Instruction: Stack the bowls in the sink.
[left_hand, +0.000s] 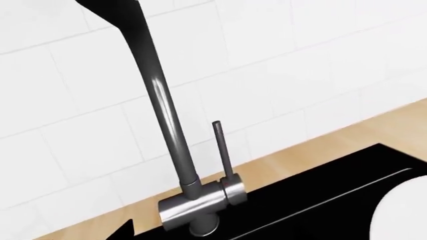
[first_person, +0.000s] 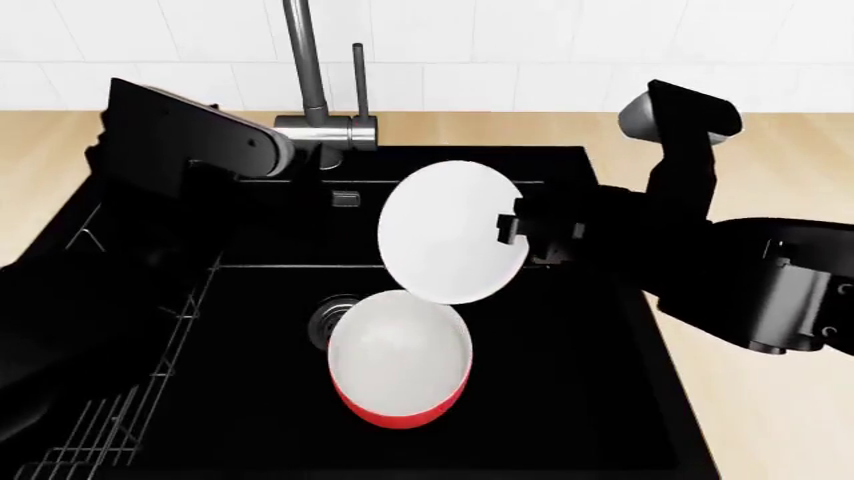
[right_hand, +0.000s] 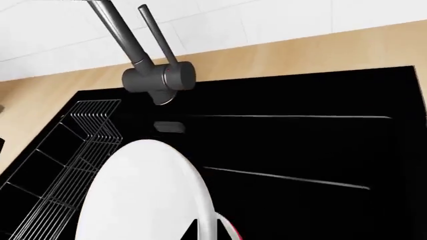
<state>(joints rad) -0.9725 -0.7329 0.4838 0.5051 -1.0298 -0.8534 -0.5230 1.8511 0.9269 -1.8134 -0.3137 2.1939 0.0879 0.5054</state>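
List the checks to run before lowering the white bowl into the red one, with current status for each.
1. White bowl gripped at its rim by the right hand: ok.
2. White bowl level: not ok, tilted steeply.
3. White bowl above the red bowl: roughly ok, offset toward the tap.
4. Red bowl upright and empty on the sink floor: ok.
5. Left hand clear of the drop path: ok, off to the left by the tap.
6. Drain unobstructed: partly hidden by the red bowl.

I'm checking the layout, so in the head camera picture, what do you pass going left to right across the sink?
Wire rack → drain → red bowl on the sink floor → white bowl held up on edge → right gripper at its rim.
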